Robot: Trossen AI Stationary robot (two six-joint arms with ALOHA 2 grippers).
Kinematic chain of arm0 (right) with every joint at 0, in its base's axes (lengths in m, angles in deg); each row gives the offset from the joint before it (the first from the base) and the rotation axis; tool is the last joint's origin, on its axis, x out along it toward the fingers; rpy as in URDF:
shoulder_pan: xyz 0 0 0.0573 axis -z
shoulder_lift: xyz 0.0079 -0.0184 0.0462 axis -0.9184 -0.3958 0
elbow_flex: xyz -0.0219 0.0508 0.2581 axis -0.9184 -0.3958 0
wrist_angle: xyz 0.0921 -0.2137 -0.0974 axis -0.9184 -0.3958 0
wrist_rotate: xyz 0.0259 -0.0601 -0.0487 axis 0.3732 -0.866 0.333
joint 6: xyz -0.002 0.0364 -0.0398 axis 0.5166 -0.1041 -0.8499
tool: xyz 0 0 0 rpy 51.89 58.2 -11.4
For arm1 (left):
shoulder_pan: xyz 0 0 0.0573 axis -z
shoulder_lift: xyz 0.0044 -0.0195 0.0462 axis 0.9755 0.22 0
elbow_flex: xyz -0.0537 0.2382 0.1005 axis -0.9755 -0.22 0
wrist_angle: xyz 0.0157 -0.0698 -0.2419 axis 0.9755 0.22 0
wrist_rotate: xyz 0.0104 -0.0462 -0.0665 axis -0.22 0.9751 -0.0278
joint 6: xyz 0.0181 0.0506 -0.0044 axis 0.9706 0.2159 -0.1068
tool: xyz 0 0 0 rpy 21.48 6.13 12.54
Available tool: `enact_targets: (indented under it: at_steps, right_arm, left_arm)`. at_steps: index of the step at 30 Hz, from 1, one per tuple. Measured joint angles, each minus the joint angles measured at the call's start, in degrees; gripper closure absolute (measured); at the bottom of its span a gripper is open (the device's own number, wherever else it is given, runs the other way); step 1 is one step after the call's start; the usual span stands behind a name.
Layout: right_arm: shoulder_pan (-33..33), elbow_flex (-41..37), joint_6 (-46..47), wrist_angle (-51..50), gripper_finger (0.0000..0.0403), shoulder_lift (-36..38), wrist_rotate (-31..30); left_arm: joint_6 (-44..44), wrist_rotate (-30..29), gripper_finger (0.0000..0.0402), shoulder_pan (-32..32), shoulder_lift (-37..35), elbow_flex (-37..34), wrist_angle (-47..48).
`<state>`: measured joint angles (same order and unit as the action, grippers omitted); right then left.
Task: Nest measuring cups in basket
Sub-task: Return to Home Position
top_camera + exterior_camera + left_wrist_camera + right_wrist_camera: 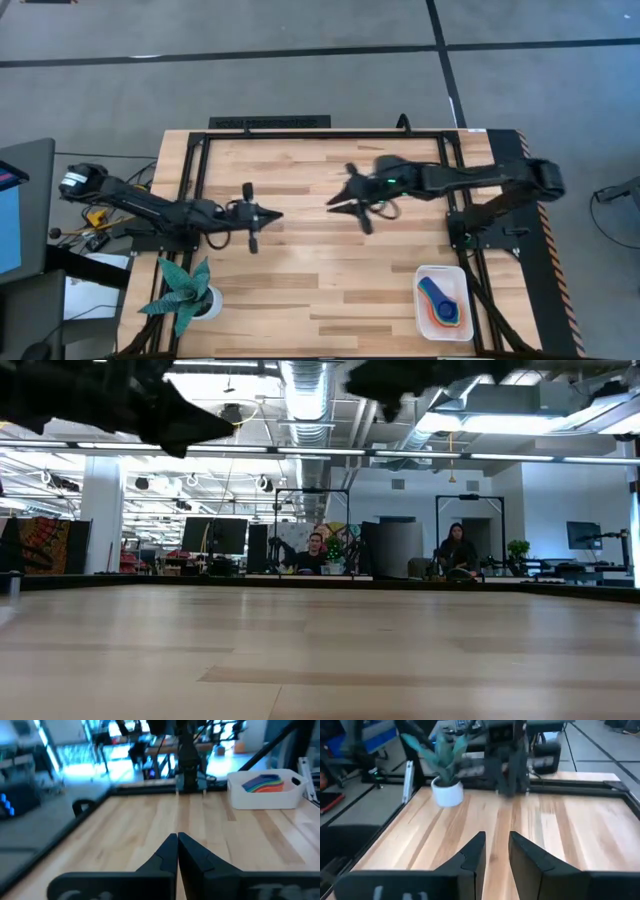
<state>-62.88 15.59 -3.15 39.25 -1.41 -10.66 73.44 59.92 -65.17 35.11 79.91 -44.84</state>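
The right pincer [495, 836] hangs over the tabletop [320, 290], well apart from the basket [260, 800]. Its two fingers are a little way apart, and there is nothing between them. I think it is empty because no cup is left for it to carry.

The left pincer [177, 837] hangs over the wood too, farther from the basket than the right one. Its fingers are pressed together and hold nothing.

The measuring cups [262, 784] all sit inside the basket, one inside the other, so they take up little room. Blue is on top, with green, yellow and orange edges peeking out. I cannot count them all.

The basket stands in a corner of the tabletop on the right arm's side. A potted plant [183, 290] stands well apart from the basket, out of the way. I think the arms only need to go and rest.
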Motion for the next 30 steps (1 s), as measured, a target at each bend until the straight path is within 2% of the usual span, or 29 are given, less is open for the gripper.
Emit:
enact_targets:
  at_steps: [3,6,10,17,22,27,30]
  right_arm:
    - [1.0,-8.6,0.6,4.4,0.0296,8.2,0.1]
    - [2.6,-17.4,2.0,10.8,0.0296,16.4,0.1]
    - [4.5,-26.5,2.5,14.3,0.0296,25.1,0.4]
    - [7.7,-35.4,4.2,14.4,0.0296,37.8,0.9]
    - [9.1,-39.9,7.6,14.8,0.0296,45.2,1.0]
    - [8.5,-44.0,11.1,14.5,0.0296,49.2,0.0]
    - [6.9,-45.8,12.5,14.6,0.0297,50.3,-0.4]
  left_arm:
    - [3.2,2.6,0.0401,-1.8,-6.6,-3.1,-0.3]
    - [3.9,2.4,0.0401,-4.1,-12.4,-5.3,-0.3]
    - [3.7,3.6,0.0401,-7.9,-17.0,-7.1,0.1]
    - [0.6,10.2,0.0401,-14.1,-17.2,-7.3,2.9]
    - [-6.4,14.4,0.0401,-17.5,-17.1,-7.2,3.0]
    - [-9.3,16.0,0.0401,-17.5,-17.1,-7.2,4.6]
    - [-10.0,15.8,0.0401,-16.6,-17.1,-8.6,2.3]
